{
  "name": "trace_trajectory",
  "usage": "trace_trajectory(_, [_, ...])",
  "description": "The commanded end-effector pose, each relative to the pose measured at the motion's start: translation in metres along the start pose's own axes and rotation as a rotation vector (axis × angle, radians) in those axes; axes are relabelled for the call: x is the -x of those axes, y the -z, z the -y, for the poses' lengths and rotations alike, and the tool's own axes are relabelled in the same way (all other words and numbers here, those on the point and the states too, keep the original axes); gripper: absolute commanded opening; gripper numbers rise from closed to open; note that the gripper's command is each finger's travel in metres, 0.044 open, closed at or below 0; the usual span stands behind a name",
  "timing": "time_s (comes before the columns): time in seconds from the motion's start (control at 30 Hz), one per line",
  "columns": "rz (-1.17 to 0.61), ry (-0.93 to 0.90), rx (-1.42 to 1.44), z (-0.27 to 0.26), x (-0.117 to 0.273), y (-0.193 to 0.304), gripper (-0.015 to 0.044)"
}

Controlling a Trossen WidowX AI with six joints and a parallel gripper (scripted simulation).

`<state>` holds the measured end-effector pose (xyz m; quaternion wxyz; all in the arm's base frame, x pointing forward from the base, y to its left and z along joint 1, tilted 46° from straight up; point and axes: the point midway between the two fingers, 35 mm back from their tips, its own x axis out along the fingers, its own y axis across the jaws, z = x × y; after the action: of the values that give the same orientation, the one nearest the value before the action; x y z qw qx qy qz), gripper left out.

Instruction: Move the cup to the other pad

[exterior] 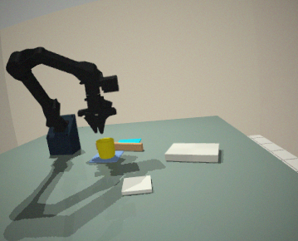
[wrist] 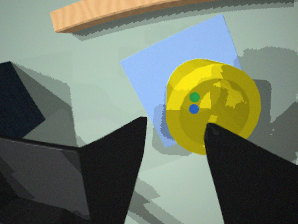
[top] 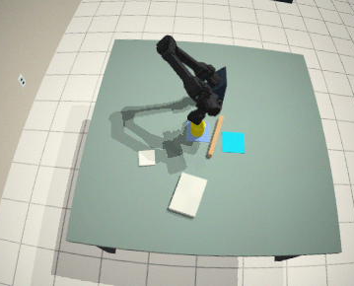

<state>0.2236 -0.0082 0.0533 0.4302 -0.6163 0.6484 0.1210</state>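
We note the claw (exterior: 97, 123) hanging partly open and empty, the yellow cup (exterior: 105, 148) just below its tips on the pale blue pad (wrist: 181, 63), two marbles (wrist: 193, 103) inside.

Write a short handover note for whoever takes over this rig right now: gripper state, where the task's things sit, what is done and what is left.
Gripper: partly open, holding nothing, hanging above the cup, fingers pointing down.
Cup: yellow, upright on the pale blue pad, not yet gripped. Two marbles, one green and one blue, lie inside.
Other pad: bright cyan, on the far side of the wooden strip from the cup.
Done: the arm is lined up over the cup.
Left: lower, grip the cup, lift it over the wooden strip while keeping it level, set it on the cyan pad, let go.
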Motion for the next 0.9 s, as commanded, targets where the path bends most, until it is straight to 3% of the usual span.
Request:
trace_trajectory(0.0, [-0.007,0.000,0.011,0.001,-0.005,-0.001,0.0166])
trace_trajectory(0.87, [-0.007,0.000,0.011,0.001,-0.048,-0.001,0.0166])
